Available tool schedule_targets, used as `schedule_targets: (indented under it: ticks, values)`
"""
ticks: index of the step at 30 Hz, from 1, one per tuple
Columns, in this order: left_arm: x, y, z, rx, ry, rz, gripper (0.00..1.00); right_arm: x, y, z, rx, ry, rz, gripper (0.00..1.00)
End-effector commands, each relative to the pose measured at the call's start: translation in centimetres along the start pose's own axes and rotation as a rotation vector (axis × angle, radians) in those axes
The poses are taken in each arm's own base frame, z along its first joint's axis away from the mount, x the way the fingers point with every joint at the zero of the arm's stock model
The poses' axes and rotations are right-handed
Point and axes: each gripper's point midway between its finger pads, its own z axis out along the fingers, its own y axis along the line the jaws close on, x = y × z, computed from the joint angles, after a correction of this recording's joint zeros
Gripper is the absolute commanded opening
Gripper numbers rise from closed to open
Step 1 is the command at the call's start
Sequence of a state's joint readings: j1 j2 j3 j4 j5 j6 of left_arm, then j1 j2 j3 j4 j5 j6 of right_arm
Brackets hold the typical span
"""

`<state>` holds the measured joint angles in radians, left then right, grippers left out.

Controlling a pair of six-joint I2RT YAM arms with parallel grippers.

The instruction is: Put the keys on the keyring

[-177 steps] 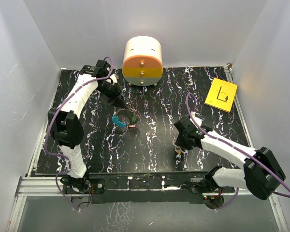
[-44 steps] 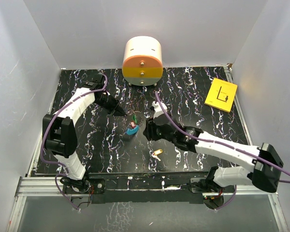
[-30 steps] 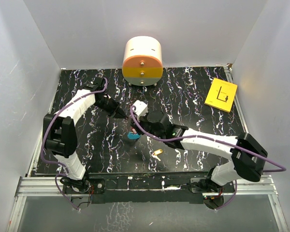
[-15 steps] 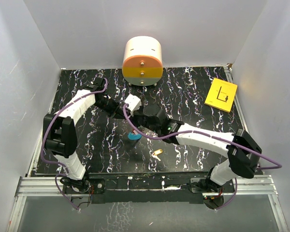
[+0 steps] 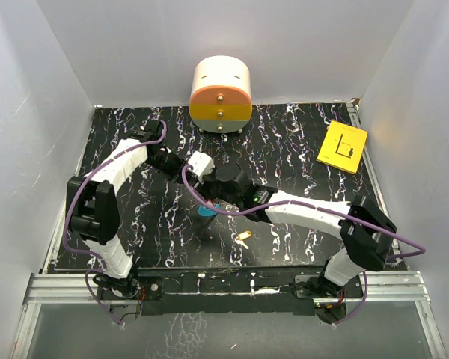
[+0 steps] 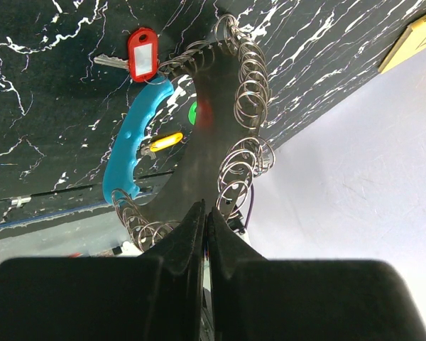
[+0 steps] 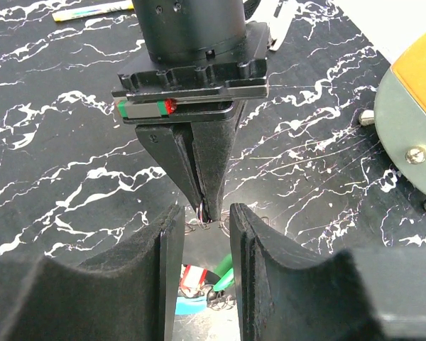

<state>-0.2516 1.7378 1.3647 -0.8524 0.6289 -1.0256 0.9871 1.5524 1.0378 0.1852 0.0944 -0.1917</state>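
The right tool [image 7: 204, 214] has swung in to frame centre, half open, straddling the left tool [image 6: 204, 213] (pinched shut on the keyring [image 6: 247, 78]). The keys [image 5: 206, 210] sit beneath it, and the yellow key [image 5: 243, 238] lies loose on the table [image 5: 307, 157], likely unthreaded.

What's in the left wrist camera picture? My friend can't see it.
The left end effector, shut, pinches a keyring of many linked metal rings that loops away against a black marbled table. A curved blue piece and a red-headed key sit along the loop; a yellow key shows through it.
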Motion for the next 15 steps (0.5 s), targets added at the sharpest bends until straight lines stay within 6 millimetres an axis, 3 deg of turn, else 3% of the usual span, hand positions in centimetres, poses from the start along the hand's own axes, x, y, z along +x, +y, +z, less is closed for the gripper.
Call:
schedule_targets:
  ticks: [1,15]
  values:
    - [1.5,-0.6,-1.9,0.039,-0.009,-0.016,0.00,-3.2,-0.9,0.5,0.026,-0.098,-0.013,0.37]
    - [1.6,-0.4,-1.7,0.039,-0.001,-0.019,0.00,-1.8,-0.8,1.1,0.031,-0.064,-0.025,0.39]
